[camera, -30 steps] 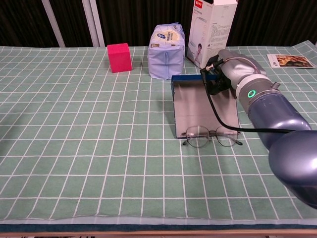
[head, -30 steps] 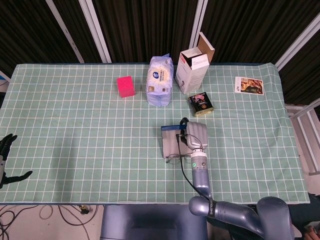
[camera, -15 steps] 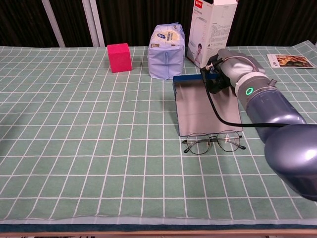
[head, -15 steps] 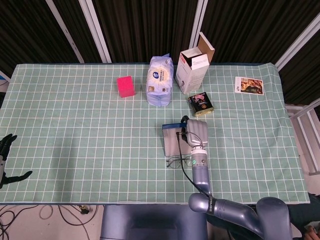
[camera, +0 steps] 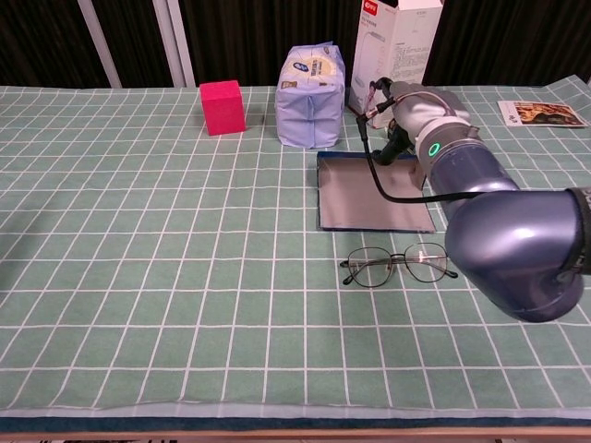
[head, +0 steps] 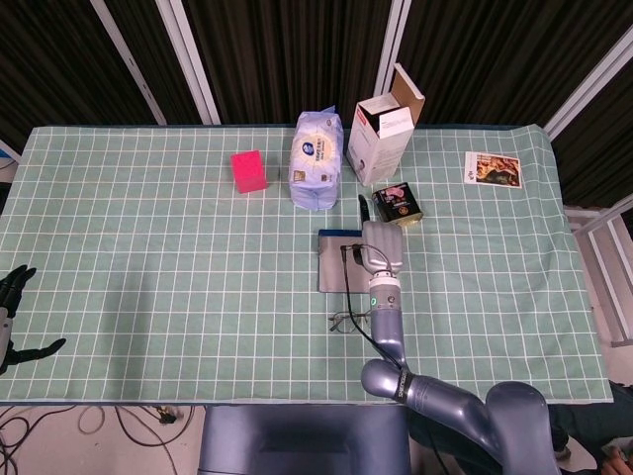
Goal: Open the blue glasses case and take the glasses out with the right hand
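The blue glasses case (camera: pixel 369 189) (head: pixel 339 262) lies open and flat on the green checked cloth, its grey inside up. My right hand (camera: pixel 411 115) (head: pixel 381 245) is at the case's far right corner and holds its far edge, with one dark finger (head: pixel 362 209) sticking out past the case. The thin-framed glasses (camera: pixel 397 266) (head: pixel 346 322) lie on the cloth just in front of the case, apart from it and from the hand. My left hand (head: pixel 12 319) hangs off the table's left edge with its fingers spread, holding nothing.
Behind the case stand a pack of tissues (camera: pixel 312 83), an open white carton (camera: pixel 392 51) and a dark tin (head: pixel 397 205). A pink cube (camera: pixel 223 107) sits at the back left, a printed card (camera: pixel 540 113) at the back right.
My right hand has pulled the case away towards the back of the table. The glasses slid off its front edge and now lie alone on the cloth.
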`<state>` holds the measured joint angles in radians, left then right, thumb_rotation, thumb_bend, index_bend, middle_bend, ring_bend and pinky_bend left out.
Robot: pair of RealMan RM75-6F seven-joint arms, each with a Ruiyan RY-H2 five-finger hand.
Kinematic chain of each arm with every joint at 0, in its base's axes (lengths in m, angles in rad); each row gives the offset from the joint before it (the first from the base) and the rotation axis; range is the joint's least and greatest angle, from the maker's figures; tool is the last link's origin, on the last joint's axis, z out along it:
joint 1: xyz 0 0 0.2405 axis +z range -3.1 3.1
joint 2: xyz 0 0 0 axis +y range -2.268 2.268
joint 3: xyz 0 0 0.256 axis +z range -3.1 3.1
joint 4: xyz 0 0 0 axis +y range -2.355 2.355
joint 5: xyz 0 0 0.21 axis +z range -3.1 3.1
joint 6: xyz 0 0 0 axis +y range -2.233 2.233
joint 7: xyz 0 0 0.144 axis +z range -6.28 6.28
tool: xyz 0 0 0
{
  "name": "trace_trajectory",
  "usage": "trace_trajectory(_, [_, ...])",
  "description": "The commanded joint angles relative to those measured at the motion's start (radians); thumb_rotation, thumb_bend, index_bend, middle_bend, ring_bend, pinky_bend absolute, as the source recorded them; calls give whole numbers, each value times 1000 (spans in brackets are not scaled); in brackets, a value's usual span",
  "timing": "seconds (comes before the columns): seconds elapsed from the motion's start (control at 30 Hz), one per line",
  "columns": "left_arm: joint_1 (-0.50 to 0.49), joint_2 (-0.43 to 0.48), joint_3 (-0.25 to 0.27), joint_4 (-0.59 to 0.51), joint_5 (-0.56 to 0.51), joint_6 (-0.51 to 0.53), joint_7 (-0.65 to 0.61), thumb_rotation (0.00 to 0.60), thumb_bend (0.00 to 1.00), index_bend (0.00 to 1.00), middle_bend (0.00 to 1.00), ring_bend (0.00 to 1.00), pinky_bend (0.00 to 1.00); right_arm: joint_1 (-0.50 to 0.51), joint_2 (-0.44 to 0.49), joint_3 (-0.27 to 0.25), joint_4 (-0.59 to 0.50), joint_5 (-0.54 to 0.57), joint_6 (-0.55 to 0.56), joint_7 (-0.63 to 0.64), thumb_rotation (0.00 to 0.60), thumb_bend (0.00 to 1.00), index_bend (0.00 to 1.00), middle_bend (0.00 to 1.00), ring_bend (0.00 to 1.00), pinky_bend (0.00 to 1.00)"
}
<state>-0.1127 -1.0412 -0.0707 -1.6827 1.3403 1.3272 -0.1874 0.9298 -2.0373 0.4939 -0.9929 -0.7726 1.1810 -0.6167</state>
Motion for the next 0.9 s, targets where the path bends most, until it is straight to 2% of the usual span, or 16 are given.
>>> trace_trajectory(0.03, [1, 0, 1, 0, 3, 3, -1, 600, 0, 0, 0, 0, 0, -4, 1, -1, -11, -1, 10, -9, 600, 348, 0, 964, 1000, 1000])
trace_trajectory(0.2, [6, 1, 4, -1, 14, 14, -2, 600, 0, 0, 0, 0, 0, -48, 43, -25, -109, -30, 53, -10, 600, 347, 0, 913, 966, 958])
trace_trajectory(0.3, [8, 1, 7, 3, 20, 18, 2, 600, 0, 0, 0, 0, 0, -108, 110, -78, -224, -69, 88, -14, 600, 347, 0, 771, 847, 819])
trace_trajectory(0.4, [9, -1, 8, 7, 26, 25, 11, 600, 0, 0, 0, 0, 0, -188, 211, -154, -378, -124, 129, -15, 600, 337, 0, 554, 639, 559])
trace_trajectory(0.47, [10, -3, 10, 11, 33, 31, 19, 600, 0, 0, 0, 0, 0, -248, 304, -215, -500, -159, 142, -12, 600, 262, 0, 308, 376, 378])
trace_trajectory(0.53, [10, -5, 12, 18, 37, 34, 31, 600, 0, 0, 0, 0, 0, -293, 396, -270, -606, -180, 123, 5, 600, 159, 0, 110, 153, 305])
trace_trajectory(0.6, [9, -6, 14, 27, 36, 33, 52, 600, 0, 0, 0, 0, 0, -343, 505, -327, -709, -204, 115, 18, 600, 104, 0, 26, 53, 282])
trace_trajectory(0.67, [10, -8, 14, 31, 34, 36, 65, 600, 0, 0, 0, 0, 0, -385, 578, -369, -770, -248, 131, 52, 600, 81, 0, 0, 5, 271])
trace_trajectory(0.77, [13, -14, 15, 42, 42, 53, 97, 600, 0, 0, 0, 0, 0, -464, 681, -435, -831, -336, 182, 131, 600, 75, 0, 0, 0, 270])
trace_trajectory(0.9, [16, -20, 20, 48, 49, 64, 130, 600, 0, 0, 0, 0, 0, -547, 769, -508, -828, -439, 239, 223, 600, 75, 0, 0, 0, 255])
